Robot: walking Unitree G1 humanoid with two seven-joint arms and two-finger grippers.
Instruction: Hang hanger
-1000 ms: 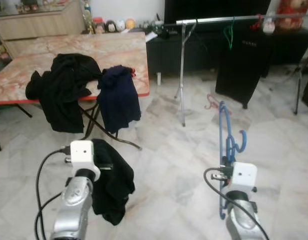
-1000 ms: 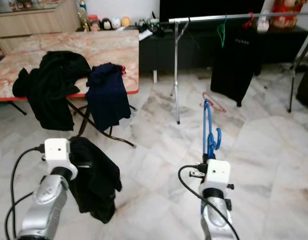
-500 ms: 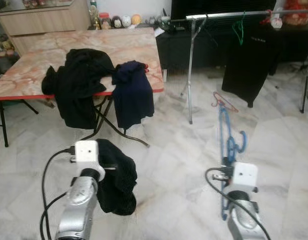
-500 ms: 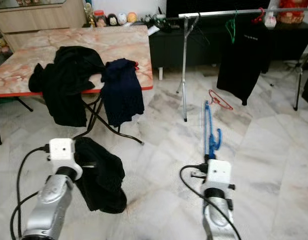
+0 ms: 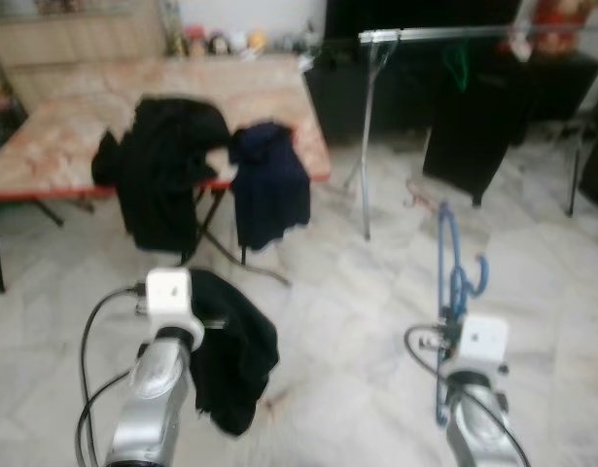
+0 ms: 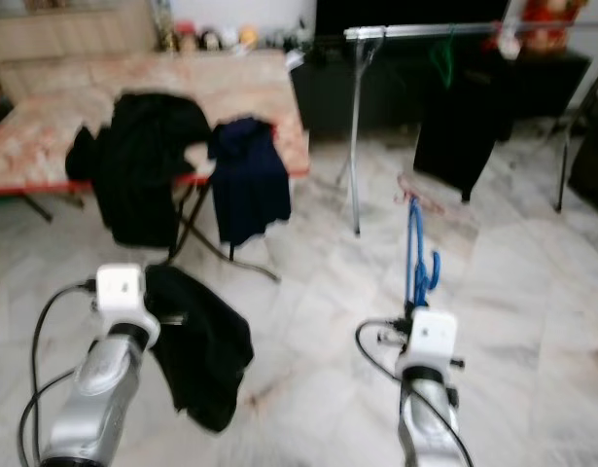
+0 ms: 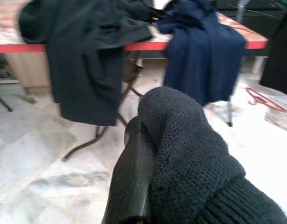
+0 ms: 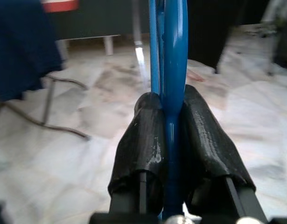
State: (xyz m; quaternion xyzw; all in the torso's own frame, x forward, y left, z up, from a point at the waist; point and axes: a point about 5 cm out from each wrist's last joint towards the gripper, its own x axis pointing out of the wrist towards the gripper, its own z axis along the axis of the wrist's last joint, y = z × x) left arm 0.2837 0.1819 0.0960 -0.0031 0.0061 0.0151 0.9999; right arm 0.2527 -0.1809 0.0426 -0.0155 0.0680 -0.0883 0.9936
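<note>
My right gripper is shut on a blue hanger, which stands upright above the wrist with its hook pointing right. A black knitted garment hangs from my left gripper, shut on its cloth. Ahead at the back stands a silver clothes rail on a thin pole. A black garment hangs from it on a green hanger.
A marble-topped folding table with a red edge stands at the left, draped with a black garment and a navy one. A red hanger lies on the pale marble floor near the rail. Dark cabinet behind.
The head views have shifted slightly and turned blurry, so the camera is moving. Both grippers keep their hold, and the black garment swings a little to the right.
</note>
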